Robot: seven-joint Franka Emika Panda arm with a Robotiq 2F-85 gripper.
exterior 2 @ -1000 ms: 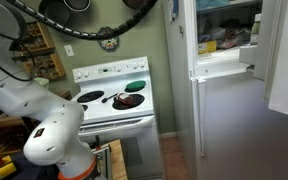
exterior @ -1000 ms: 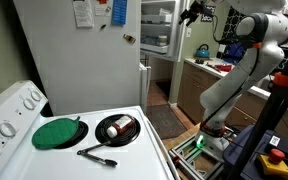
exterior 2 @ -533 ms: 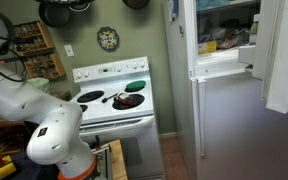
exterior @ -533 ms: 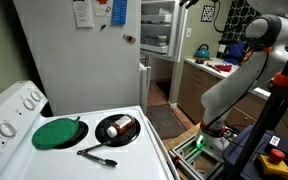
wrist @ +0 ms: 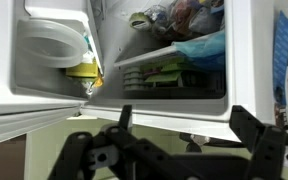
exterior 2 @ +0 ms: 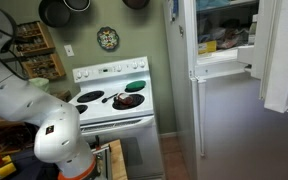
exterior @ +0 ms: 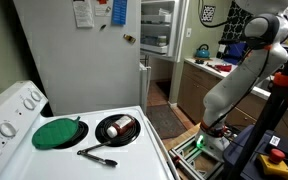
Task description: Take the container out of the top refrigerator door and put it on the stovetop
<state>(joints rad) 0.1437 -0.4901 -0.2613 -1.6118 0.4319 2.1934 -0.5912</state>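
Observation:
The container [wrist: 52,42], a whitish translucent tub, lies on its side in a shelf of the top refrigerator door [wrist: 12,70], above a yellow item [wrist: 84,70]. My gripper [wrist: 184,128] is open and empty, below and right of the container and in front of the freezer's lower edge. The open top door shows in both exterior views [exterior: 156,28] [exterior 2: 284,50]; the container cannot be made out there. The stovetop [exterior: 134,150] [exterior 2: 102,101] is white with black burners. My gripper is out of both exterior views.
A green disc [exterior: 56,133], a black burner pan with a shiny item [exterior: 117,128] and a black utensil [exterior: 97,154] lie on the stovetop. The freezer [wrist: 174,40] holds bags of food. The fridge side panel [exterior: 74,60] stands beside the stove.
My arm has risen and swung toward the freezer; the gripper, at the top of an exterior view a second ago, has left that view.

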